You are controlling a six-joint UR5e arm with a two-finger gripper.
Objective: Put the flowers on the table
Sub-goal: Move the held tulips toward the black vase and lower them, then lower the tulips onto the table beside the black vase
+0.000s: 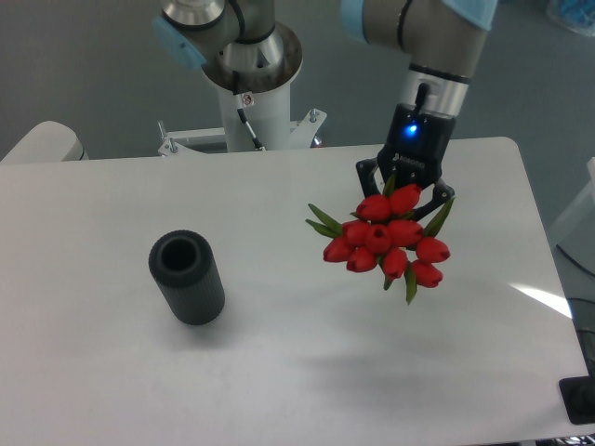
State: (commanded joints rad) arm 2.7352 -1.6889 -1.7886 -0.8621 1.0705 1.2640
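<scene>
While the gripper (406, 186) is closed on the flowers (386, 240), the bunch hangs just below its fingers, blooms facing the camera, apparently clear of the table (279, 372). Risk: release from this height could let the bunch bounce or roll. The vase (186, 277), well off to one side, poses no obstruction.

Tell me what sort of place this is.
Probably a robotics lab or test bench: a bare white table, a pedestal-mounted arm whose end effector holds red flowers, and one dark ribbed vase as a prop.
</scene>
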